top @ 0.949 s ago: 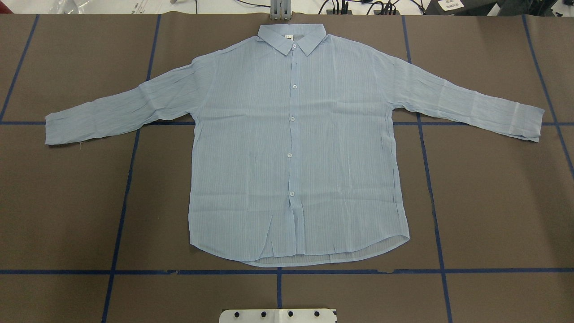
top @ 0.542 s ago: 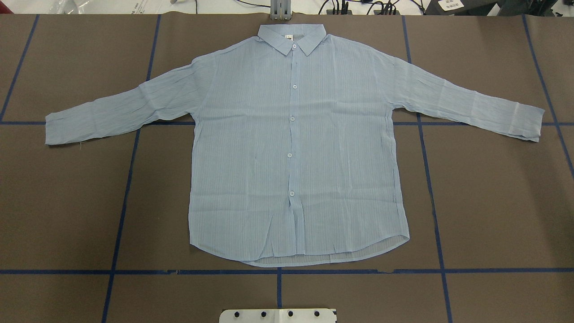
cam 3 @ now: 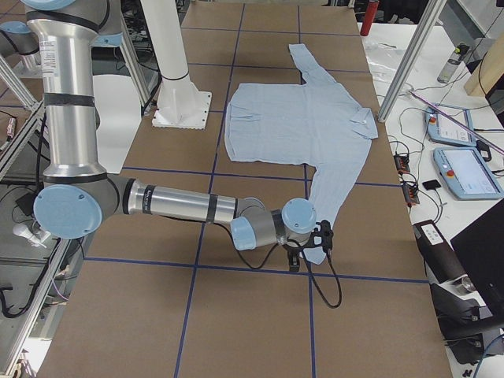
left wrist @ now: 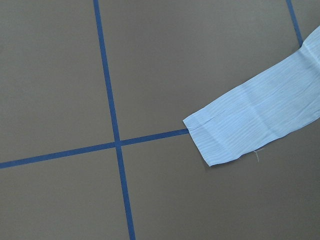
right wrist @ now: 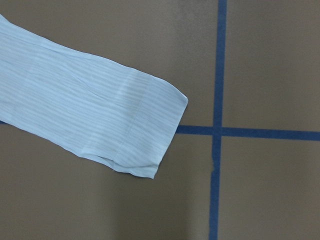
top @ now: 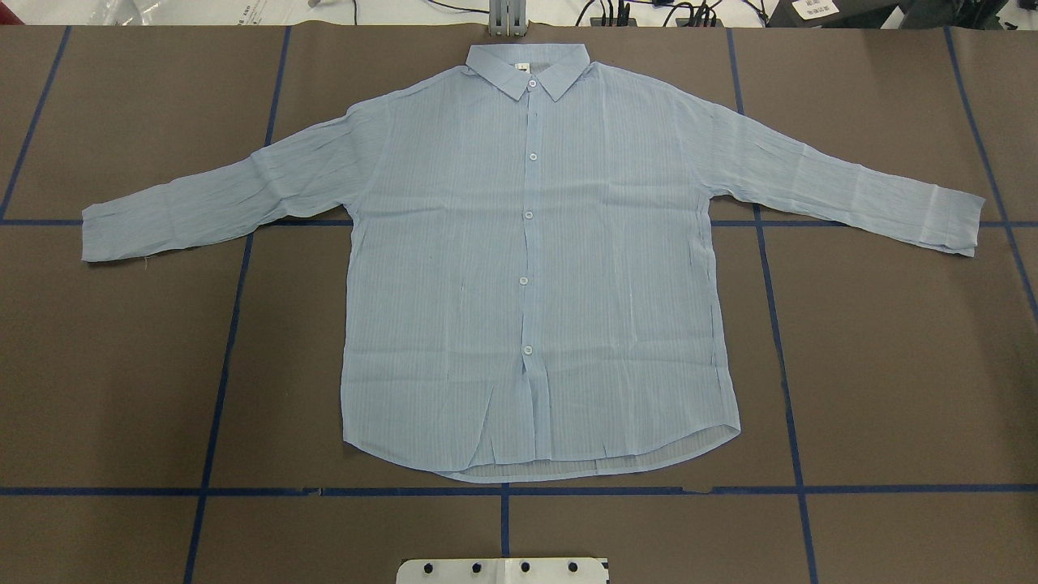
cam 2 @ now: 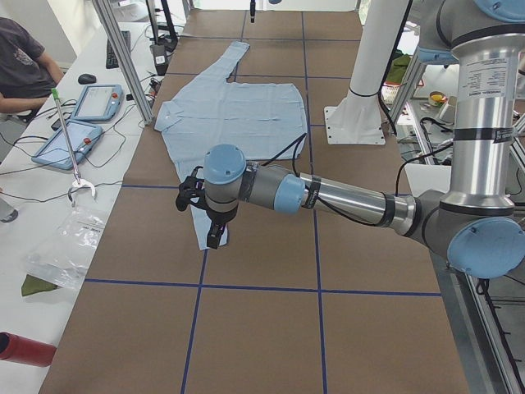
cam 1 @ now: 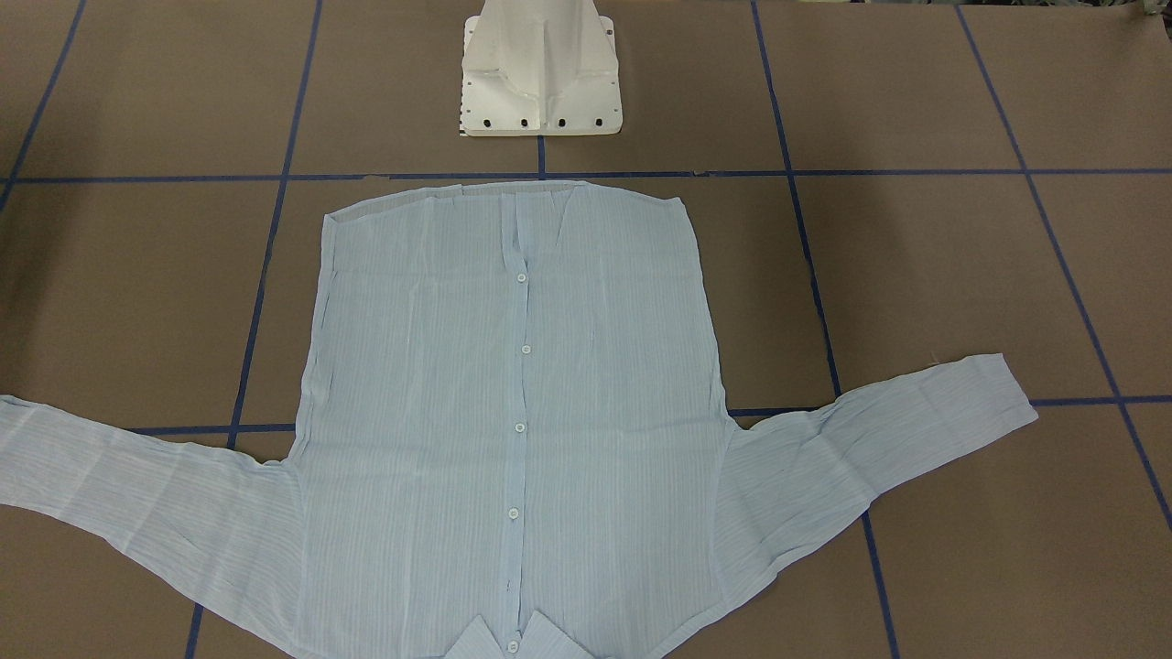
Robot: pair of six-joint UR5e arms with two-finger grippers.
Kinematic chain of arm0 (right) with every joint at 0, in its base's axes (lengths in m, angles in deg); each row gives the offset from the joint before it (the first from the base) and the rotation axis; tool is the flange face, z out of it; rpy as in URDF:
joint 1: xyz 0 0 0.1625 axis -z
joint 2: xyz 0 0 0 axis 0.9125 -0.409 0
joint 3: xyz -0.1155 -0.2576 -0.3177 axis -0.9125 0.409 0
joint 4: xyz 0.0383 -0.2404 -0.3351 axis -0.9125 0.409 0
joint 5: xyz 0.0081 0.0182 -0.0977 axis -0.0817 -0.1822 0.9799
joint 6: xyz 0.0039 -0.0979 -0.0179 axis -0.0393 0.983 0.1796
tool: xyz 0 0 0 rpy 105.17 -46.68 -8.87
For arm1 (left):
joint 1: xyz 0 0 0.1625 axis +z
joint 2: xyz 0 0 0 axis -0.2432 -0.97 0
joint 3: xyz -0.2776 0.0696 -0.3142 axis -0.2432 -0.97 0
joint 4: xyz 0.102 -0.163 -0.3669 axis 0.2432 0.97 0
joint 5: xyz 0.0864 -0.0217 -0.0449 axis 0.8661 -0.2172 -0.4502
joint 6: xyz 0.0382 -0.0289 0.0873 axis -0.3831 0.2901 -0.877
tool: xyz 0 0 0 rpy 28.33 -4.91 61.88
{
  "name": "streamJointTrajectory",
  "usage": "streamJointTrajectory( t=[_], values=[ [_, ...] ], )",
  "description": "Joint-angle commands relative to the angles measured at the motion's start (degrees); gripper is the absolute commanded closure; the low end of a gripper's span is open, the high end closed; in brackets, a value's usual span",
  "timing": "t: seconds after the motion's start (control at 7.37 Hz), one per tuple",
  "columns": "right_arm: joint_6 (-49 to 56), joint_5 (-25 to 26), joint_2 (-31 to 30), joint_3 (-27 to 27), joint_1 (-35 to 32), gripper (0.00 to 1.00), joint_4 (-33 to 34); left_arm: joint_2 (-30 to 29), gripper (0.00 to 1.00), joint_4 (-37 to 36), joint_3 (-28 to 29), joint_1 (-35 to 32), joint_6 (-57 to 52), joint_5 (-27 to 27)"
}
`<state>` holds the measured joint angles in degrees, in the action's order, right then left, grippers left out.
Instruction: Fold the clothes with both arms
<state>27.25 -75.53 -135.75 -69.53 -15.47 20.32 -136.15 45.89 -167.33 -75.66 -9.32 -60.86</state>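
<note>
The pale blue striped shirt lies flat and face up on the brown table, buttoned, collar at the far edge, both sleeves spread out sideways. It also shows in the front view. In the exterior left view my left gripper hangs over the end of the near sleeve. In the exterior right view my right gripper hangs over the other cuff. Both grippers are open. The wrist views show only the cuffs, no fingers.
Blue tape lines grid the brown table cover. The white pedestal base stands near the shirt's hem. An operator, tablets and cables are at a side bench beyond the table's far edge.
</note>
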Motion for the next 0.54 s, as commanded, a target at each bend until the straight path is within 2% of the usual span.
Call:
streamJointTrajectory(
  t=[0.0,0.27,0.41],
  values=[
    [-3.46,4.71,4.75,5.21,5.63,0.00,-1.84,0.32,0.00,1.39,0.34,0.00,-0.19,0.01],
    [-3.47,6.06,5.20,10.83,6.35,0.01,-9.20,0.24,0.00,1.66,0.43,0.00,-0.10,-0.08],
    [-3.47,6.06,6.07,11.55,7.49,0.01,-9.15,0.15,0.00,1.75,0.43,0.00,-0.01,-0.17]
  ],
)
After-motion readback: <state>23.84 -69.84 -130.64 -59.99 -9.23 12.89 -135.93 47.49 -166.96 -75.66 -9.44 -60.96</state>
